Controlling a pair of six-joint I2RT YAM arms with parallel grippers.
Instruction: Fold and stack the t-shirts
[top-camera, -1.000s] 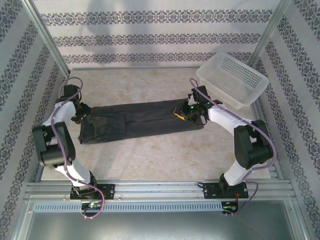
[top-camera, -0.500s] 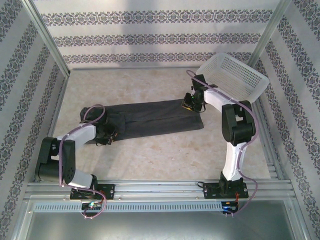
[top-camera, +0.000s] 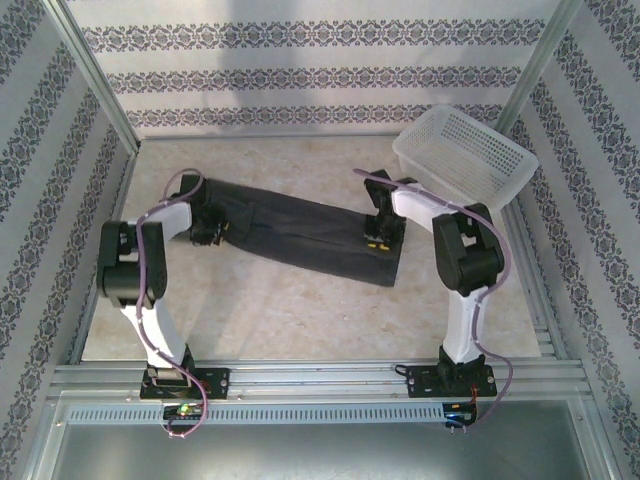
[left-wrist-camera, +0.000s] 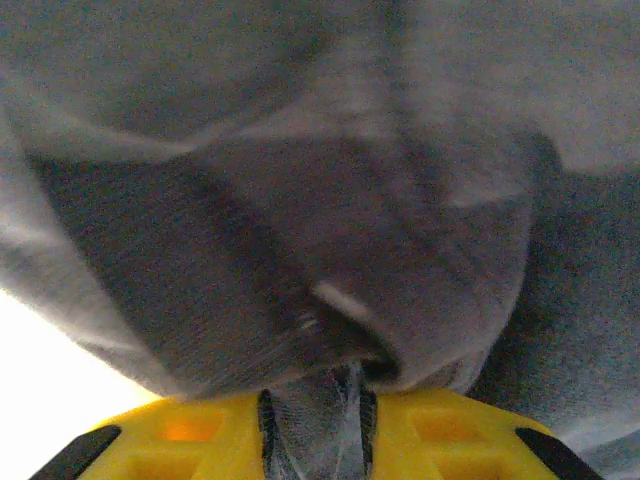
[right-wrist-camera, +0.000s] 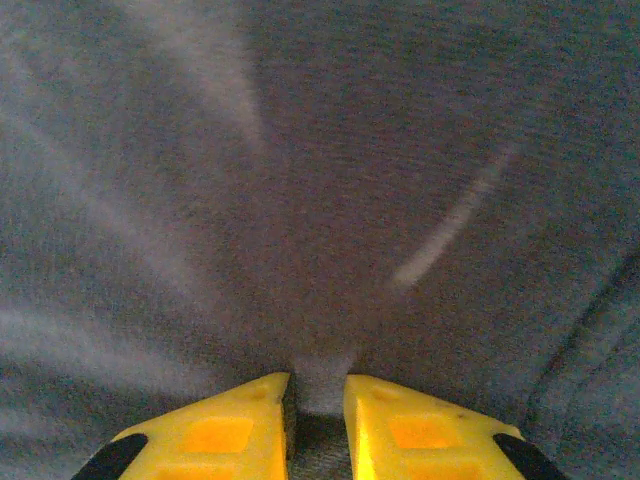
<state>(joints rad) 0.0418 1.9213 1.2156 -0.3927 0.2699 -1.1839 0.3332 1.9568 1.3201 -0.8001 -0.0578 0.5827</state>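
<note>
A: Status, left to right?

B: Left tool (top-camera: 210, 228) is down on the left end of the trousers (top-camera: 300, 235), toward the far-left of the tabletop (top-camera: 300, 320). In the wrist view its yellow fingers (left-wrist-camera: 440, 430) are nearly together, with a bunched fold of dark cloth pinched between them. It's clamped on the trousers.

A: Trouser layout?

B: Dark charcoal, folded into a long narrow band on the tabletop. It runs diagonally, with the left end farther back and the right end nearer. The right end is squared off. Can't tell if either end is lifted off the surface.

A: Right side?

B: Right tool (top-camera: 378, 232) is on the trousers just in from their right end, by the far edge. In the wrist view its yellow fingers (right-wrist-camera: 420, 425) are close together with a small ridge of cloth nipped in the gap. Creases fan away from the grip. It's clamped on the trousers too.

A: Anything else?

B: White lattice basket (top-camera: 465, 160) in the far-right corner, just beyond the right arm and apart from the trousers.
</note>
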